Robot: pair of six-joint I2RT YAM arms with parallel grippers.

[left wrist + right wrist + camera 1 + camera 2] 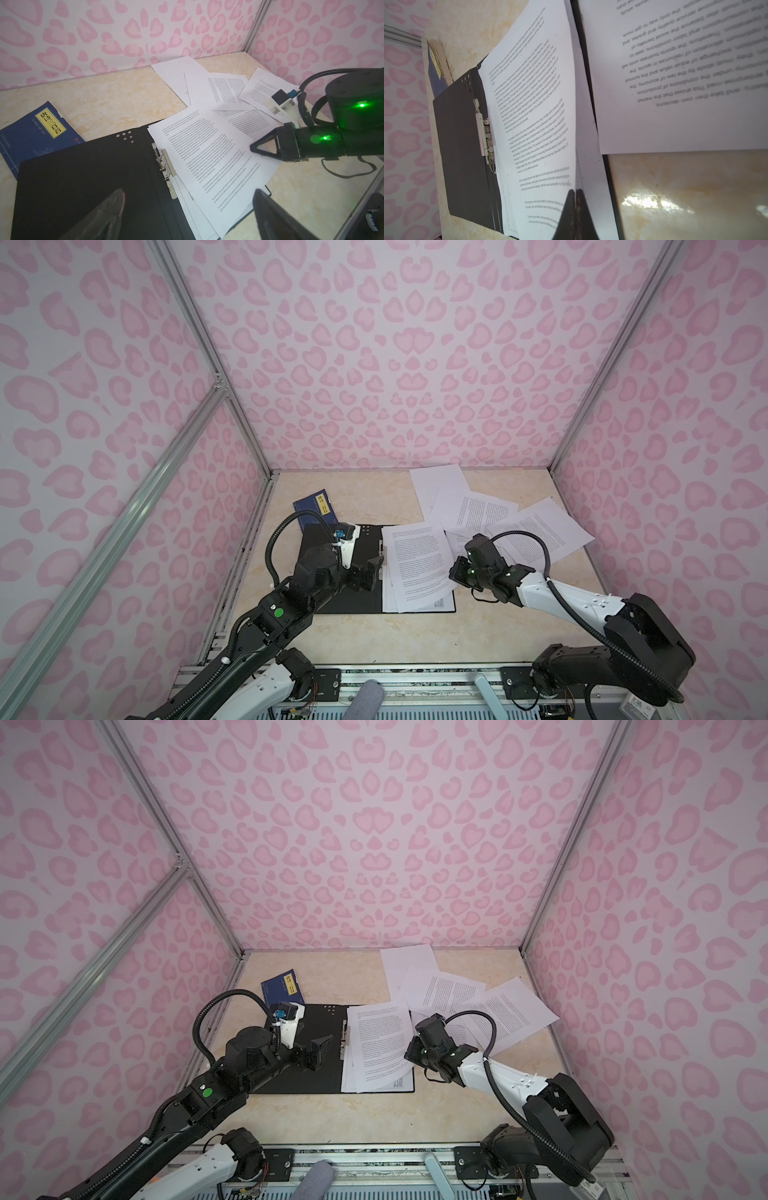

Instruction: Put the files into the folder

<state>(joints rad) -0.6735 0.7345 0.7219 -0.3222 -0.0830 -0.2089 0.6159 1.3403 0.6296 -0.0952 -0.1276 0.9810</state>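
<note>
Right wrist view alone shows right pincer (575,192) closed (left pincer (190,192) wide) against files (533,104).

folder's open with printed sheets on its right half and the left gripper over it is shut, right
No: the left gripper is open, jaws spread wide, as the left wrist view shows. The folder is open with printed sheets on its right half.
</note>
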